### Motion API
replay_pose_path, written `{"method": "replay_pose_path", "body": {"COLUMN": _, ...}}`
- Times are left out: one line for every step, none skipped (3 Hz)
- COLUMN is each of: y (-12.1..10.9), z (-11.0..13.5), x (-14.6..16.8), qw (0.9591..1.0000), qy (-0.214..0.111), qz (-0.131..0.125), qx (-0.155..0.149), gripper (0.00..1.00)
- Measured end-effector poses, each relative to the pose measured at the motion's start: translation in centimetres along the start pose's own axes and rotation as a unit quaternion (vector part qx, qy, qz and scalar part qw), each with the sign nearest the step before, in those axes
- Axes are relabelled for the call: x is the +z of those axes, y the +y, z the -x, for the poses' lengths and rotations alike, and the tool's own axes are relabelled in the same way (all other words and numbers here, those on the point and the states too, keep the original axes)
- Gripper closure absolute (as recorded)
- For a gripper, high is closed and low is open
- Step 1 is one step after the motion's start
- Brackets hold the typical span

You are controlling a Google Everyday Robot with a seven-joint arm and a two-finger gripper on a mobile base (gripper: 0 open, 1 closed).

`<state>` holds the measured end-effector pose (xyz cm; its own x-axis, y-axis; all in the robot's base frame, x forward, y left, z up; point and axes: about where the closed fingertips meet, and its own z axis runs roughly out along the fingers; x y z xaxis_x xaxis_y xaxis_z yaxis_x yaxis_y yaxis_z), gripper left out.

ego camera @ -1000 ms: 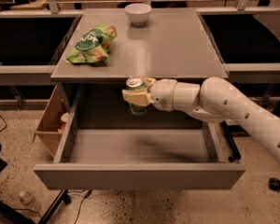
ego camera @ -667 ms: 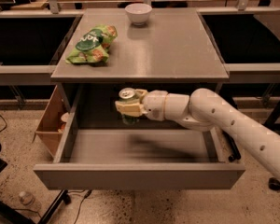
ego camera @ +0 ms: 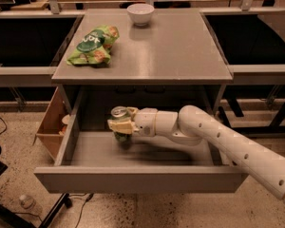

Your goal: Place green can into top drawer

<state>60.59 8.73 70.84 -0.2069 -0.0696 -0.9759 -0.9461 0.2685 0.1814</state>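
Drawer stands pulled fully out under the tabletop, its grey floor bare.

Hand is now down inside the drawer space, left of centre, below the level of the side walls. Its pale fingers are closed round the middle of the can. Can is upright, silver top showing above the fingers, dark body below.

Change over the last second: the can was up near the underside of the tabletop, over the back of the drawer. It has since come lower and moved left, toward the front. The arm has dropped with it and now reaches in over the right side wall.

A dark shadow lies on the drawer floor right under the can. Base looks at or very near the floor; cannot tell whether it touches.

Judgement: carrying is all but done and the can is inside the drawer's outline. What remains is to seat it, open the fingers, and pull the hand out up and to the right without knocking it. A release made short of the floor could tip a narrow can.

On the tabletop, the bag at left and the bowl at the back have not moved.
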Motion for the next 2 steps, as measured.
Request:
{"method": "replay_pose_path", "body": {"y": 0.02, "z": -0.23, "x": 0.13, "qw": 1.0, "qy": 0.0, "qz": 0.001, "qx": 0.001, "gripper": 0.83}}
{"method": "replay_pose_path", "body": {"y": 0.02, "z": -0.23, "x": 0.13, "qw": 1.0, "qy": 0.0, "qz": 0.001, "qx": 0.001, "gripper": 0.59}}
